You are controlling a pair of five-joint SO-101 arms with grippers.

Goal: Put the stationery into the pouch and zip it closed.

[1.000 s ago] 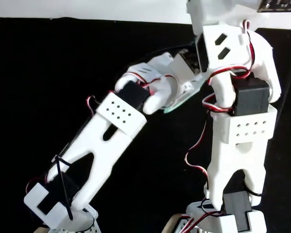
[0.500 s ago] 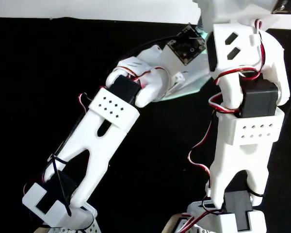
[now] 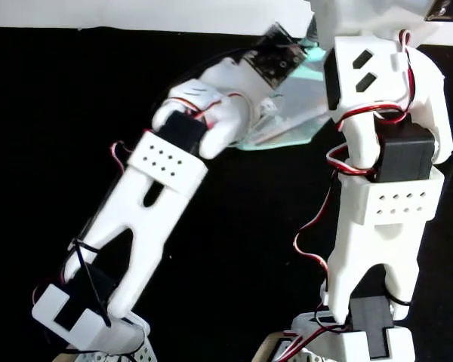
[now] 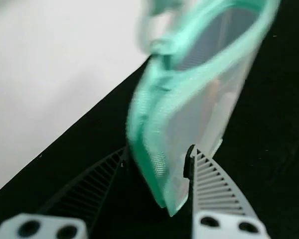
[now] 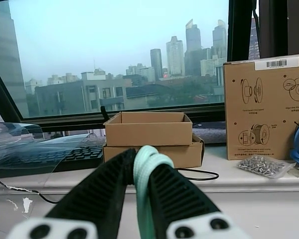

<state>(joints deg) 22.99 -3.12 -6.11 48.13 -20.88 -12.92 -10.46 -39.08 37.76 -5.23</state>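
The pouch [image 3: 298, 105], mint-green with translucent walls, hangs above the black bench [image 3: 60, 113] near its far edge, between the two arms. The right arm [image 3: 385, 196] stands upright over it. The right end effector [image 5: 142, 162] is clamped on a folded mint-green loop [image 5: 148, 160] at the pouch's edge. Beyond it are a stack of cardboard boxes [image 5: 148, 132] and a window [image 5: 114, 45].

The left arm [image 3: 158, 166] extends diagonally across the bench to the pouch. The left end effector [image 4: 157, 157] has its jaws apart, one on each side of the pouch's lower corner [image 4: 172, 194]. One finger [image 4: 204, 174] touches the pouch wall. The pouch's contents cannot be made out.
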